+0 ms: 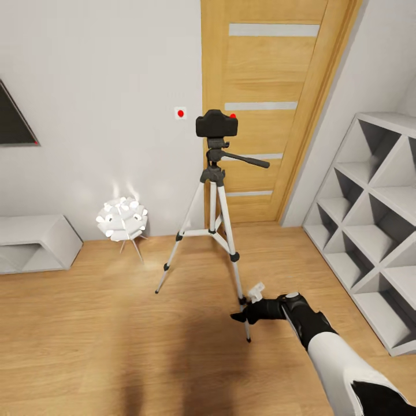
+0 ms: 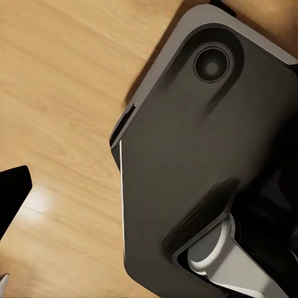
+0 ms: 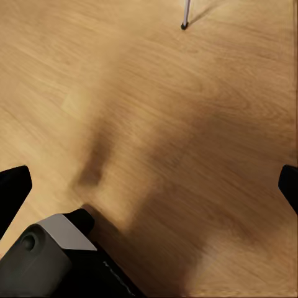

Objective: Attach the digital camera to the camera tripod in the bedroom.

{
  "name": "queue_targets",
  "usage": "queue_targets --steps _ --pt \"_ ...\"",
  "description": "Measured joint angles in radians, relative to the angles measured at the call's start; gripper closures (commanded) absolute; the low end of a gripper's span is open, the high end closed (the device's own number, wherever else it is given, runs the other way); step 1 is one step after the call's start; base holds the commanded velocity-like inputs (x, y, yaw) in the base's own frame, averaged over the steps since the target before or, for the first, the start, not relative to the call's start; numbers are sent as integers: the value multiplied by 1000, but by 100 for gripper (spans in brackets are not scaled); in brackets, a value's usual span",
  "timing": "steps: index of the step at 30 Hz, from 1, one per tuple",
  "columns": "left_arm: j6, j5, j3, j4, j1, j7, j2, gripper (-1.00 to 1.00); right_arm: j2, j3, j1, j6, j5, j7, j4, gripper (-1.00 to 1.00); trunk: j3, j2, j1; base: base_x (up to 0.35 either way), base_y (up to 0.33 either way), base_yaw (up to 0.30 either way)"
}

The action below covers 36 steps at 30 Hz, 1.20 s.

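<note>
The right gripper (image 1: pixel 245 309) hangs high over the wood plank floor (image 1: pixel 86 346), well short of the near foot of the camera tripod (image 1: pixel 215 231). From the right wrist view its two dark fingertips (image 3: pixel 12 192) sit far apart at the picture's opposite edges, so it is wide open, with only bare floor between them and nothing held. The left gripper's state cannot be told: the left wrist view shows one dark fingertip (image 2: pixel 12 192) at the edge, above the floor and beside the robot's dark grey base (image 2: pixel 205 155). The tripod stands upright on the floor in front of the wooden door (image 1: pixel 271 110), its three silver legs spread and its black pan handle pointing toward the white cube shelves (image 1: pixel 370 225). The digital camera (image 1: pixel 216 123) sits on top of the tripod's head, a red dot on its upper corner. No writing can be read anywhere. To the tripod's other side, a low white flower-shaped lamp (image 1: pixel 122 218) stands near the pale grey wall (image 1: pixel 104 86), next to a low white cabinet (image 1: pixel 34 242). A small white wall plate with a red dot (image 1: pixel 181 113) is beside the door.
</note>
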Motion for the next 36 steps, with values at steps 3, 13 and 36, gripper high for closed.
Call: queue_targets --steps 3,13,36 --pt "0 0 0 0 0 0 0 -100 -10 2 0 1 -3 -74 84 -100 0 0 0 -1 0 0" --pt "0 0 0 0 0 0 0 -100 -36 4 6 -2 -1 -229 356 -100 0 0 0 0 0 0" --pt "-2 -11 -1 -4 0 0 5 -100 -78 3 248 -53 -78 -662 521 -100 0 0 0 0 0 0"
